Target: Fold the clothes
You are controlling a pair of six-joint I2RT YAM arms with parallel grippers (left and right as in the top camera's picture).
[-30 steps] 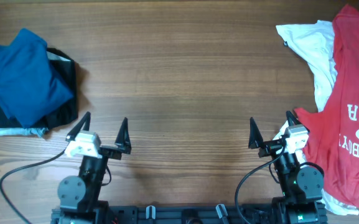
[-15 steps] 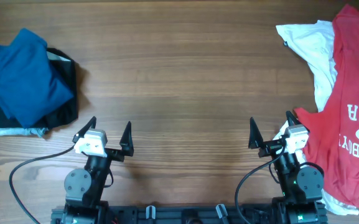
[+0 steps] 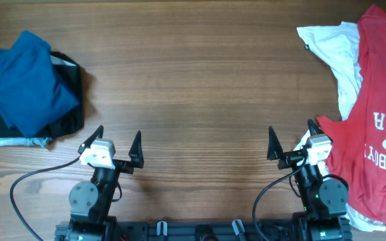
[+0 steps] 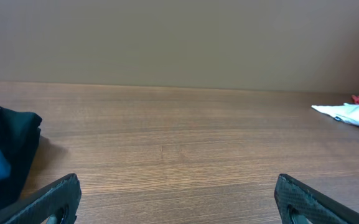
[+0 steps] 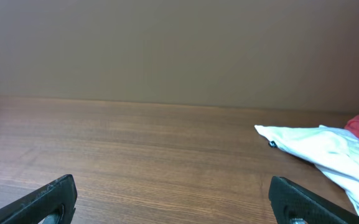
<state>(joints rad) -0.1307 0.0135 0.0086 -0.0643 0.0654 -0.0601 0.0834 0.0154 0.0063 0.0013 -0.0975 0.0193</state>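
Clothes, two heaps, unfolded. Right heap: red shirt (image 3: 373, 100), crumpled, at the right edge of the desk (image 3: 193, 73); its long axis runs from the far side to the near side, with white lettering running left to right on the lower half. Which end is the neck cannot be told. A white shirt (image 3: 333, 47) lies beside it and partly under it, one corner pointing toward the desk's middle. Left heap: blue shirt (image 3: 22, 80) bunched on top of a black garment (image 3: 72, 114), long axis roughly diagonal, a pale hem showing at the near side. Both heaps sit at the desk's ends, probably to leave the bare middle as folding room. Right gripper (image 3: 290, 127): spread wide, holding nothing, parked at the near edge just beside the red shirt and aimed at the far side. Left gripper (image 3: 117, 132): likewise wide apart and empty, near the left heap but apart from it.
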